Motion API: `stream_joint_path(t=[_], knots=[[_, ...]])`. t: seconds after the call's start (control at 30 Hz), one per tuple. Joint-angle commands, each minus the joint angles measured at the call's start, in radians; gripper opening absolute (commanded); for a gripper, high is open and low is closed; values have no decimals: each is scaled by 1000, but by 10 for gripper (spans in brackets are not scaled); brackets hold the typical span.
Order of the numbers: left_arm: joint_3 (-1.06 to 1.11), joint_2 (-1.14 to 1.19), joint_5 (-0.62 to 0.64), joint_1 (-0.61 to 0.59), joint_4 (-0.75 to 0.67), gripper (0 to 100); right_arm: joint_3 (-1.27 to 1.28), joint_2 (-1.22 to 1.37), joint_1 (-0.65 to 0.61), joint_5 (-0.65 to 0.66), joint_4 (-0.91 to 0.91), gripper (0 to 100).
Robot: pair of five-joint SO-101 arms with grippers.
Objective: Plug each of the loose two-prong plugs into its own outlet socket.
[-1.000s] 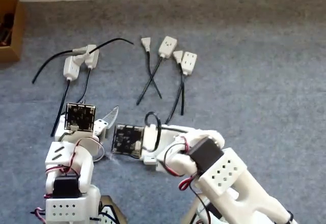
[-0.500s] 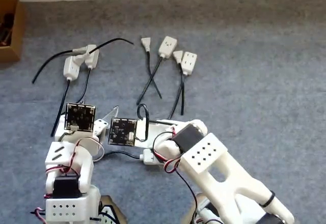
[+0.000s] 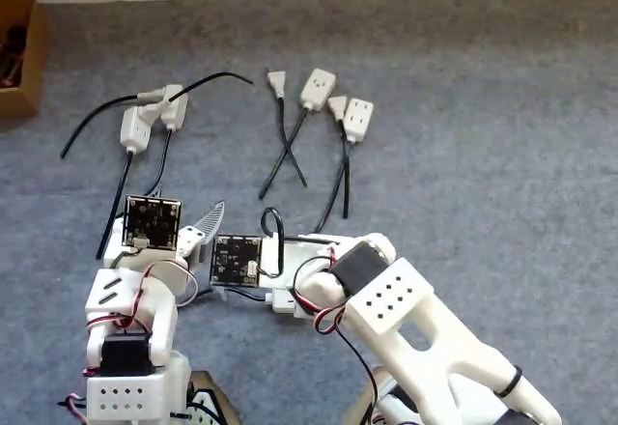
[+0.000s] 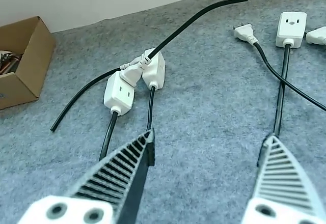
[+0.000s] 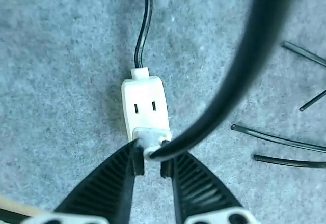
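I think most of the job is left. My right gripper (image 5: pixel 150 158) squeezes a plug (image 5: pixel 150 141). It touches the white socket (image 5: pixel 144 104) at the end away from its cord, not in the slots yet. My left gripper (image 4: pixel 209 137) hangs wide open, with a loose plug (image 4: pixel 244 30) and an empty socket (image 4: pixel 291 28) well beyond it.

We've got one white plug (image 5: pixel 150 141), black cord, butted against the end of a flat-lying white socket (image 5: pixel 143 104), front-centre of the carpet (image 3: pixel 502 155). Two loose plugs (image 3: pixel 276 82) and two sockets (image 3: pixel 318 88) lie far-centre; another socket pair (image 3: pixel 135 127) sits far-left.
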Motion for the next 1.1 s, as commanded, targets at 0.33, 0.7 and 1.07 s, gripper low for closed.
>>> stream_joint_path(t=[0.33, 0.7, 1.07], knots=[[-4, -2, -8, -5, -17, 309, 24, 15, 76, 52, -36, 5], [-4, -2, -8, -4, -17, 309, 228, 15, 140, -37, -262, 5], [-4, -2, -6, -4, -17, 309, 367, 16, 148, -98, -417, 5]])
